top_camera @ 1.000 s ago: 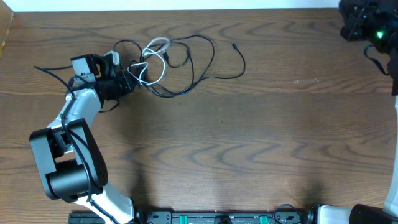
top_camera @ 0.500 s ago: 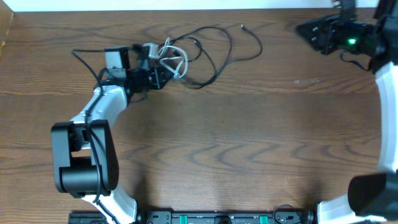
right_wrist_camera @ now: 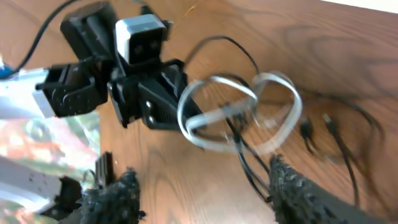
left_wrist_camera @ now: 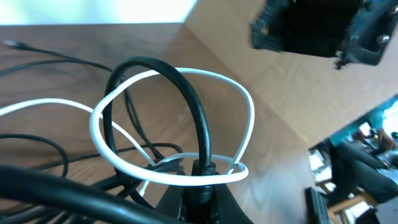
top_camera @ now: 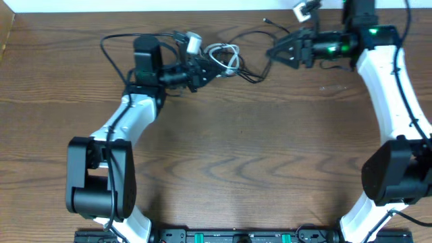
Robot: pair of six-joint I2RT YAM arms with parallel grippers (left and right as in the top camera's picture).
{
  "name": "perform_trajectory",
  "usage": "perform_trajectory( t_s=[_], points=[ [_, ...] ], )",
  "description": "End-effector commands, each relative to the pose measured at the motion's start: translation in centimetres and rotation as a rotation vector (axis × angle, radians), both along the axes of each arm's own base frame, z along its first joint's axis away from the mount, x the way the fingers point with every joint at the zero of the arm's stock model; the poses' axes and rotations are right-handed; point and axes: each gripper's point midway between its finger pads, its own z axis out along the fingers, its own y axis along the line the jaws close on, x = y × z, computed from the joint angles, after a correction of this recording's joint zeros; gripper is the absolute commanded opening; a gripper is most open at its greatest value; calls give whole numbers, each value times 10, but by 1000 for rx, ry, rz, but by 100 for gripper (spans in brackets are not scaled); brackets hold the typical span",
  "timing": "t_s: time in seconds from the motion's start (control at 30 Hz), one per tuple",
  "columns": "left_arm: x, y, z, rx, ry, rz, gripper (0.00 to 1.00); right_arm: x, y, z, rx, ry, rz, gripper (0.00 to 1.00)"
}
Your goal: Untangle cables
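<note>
Cables [top_camera: 229, 57], thin black cords tangled with one glossy white loop, hang from my left gripper above my wood-grain desk [top_camera: 236, 155]. Left wrist: my left gripper [left_wrist_camera: 198, 193] pinches a black cord. Right wrist: my right gripper [right_wrist_camera: 202, 180] gapes, its rough fingers apart.

A brown wood-grain tabletop [top_camera: 256, 155] fills nearly the whole overhead view, its dark wavy grain running from side to side. A plain white strip [top_camera: 135, 5] borders its far edge, and a paler piece of wood [top_camera: 5, 34] stands at the far left corner. Along the near edge lies a black rail [top_camera: 236, 237] with small green parts set into it.
</note>
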Motion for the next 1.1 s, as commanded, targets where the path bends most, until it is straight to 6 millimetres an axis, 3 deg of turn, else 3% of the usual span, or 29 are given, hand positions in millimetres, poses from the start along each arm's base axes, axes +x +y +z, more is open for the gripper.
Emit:
perform_trajectory(
  t_s=[0.0,0.2,0.43,0.6,0.73,0.87,1.0,1.07],
  points=[
    [-17,-20,18,-26,-38,-81,7,-7,17,14,34,-39,55,71],
    [-22,-35,28,-38,-113,-118,7,8,10,-8,-78,106,-105,72],
    [-16,-35,40,-47,-200,-94,8,13,12,-5,-18,320,-215,76],
    [-13,-35,41,-45,-208,-84,7,8,25,-4,-9,361,-208,81],
    [-13,-35,41,-45,-209,-84,7,2,38,-4,-14,356,-178,79],
    [-16,-39,41,-46,-208,-94,7,1,44,-2,-13,342,-164,67],
    [-20,-44,41,-47,-208,-108,7,2,44,-4,-23,339,-174,26],
    [-20,-45,41,-47,-208,-110,8,2,44,-4,-25,338,-176,13]
  ],
)
